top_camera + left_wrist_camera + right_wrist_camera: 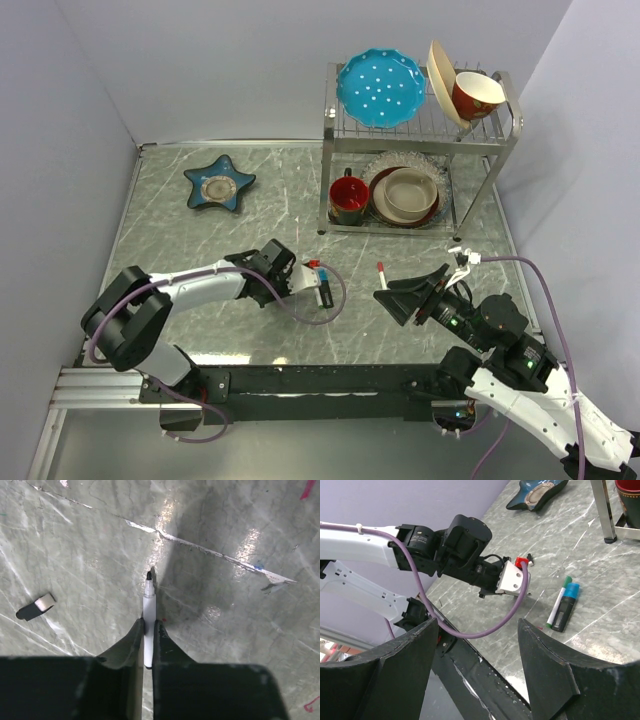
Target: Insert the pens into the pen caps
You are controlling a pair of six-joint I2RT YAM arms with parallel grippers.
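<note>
My left gripper (149,630) is shut on a thin white pen (149,602) with a black tip, which lies flat on the marble tabletop. A small black pen cap with a clip (34,607) lies on the table to its left. In the top view the left gripper (268,285) is at the table's middle front. Just to its right lie a black marker with a blue end (324,290) and a white pen with green ends (557,605); the marker also shows in the right wrist view (567,607). A red-tipped pen (381,272) is next to my right gripper (398,297), which is open and empty.
A metal dish rack (420,150) with plates, bowls and a red mug stands at the back right. A blue star-shaped dish (218,183) sits at the back left. The left arm's purple cable (470,630) loops out beside the left gripper.
</note>
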